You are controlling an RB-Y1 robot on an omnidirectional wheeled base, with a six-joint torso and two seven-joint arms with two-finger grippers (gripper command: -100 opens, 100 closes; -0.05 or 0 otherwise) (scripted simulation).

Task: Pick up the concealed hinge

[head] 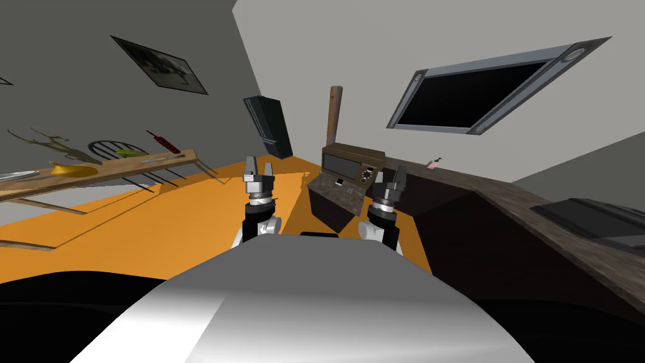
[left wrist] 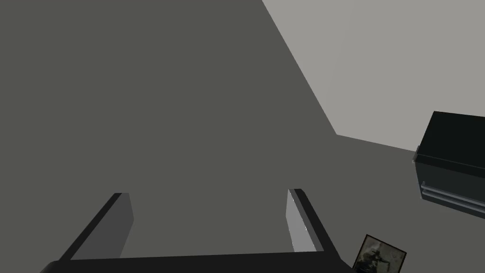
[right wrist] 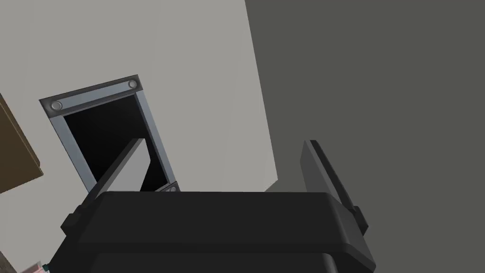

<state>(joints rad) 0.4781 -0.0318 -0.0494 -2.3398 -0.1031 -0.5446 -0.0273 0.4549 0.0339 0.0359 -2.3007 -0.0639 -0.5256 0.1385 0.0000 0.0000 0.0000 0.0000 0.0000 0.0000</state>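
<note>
Currently the left gripper (head: 259, 165) and right gripper (head: 392, 176) are held up, fingers apart, empty. The hinge cannot be told for certain; a small pale piece (head: 339, 181) on the low counter (head: 349, 193) ahead may be it, so that should be approached first.

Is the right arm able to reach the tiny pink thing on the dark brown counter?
Probably not yet. The right gripper hangs open, pointing up at the wall, and the tiny pink thing lies farther back on the dark brown counter.
</note>
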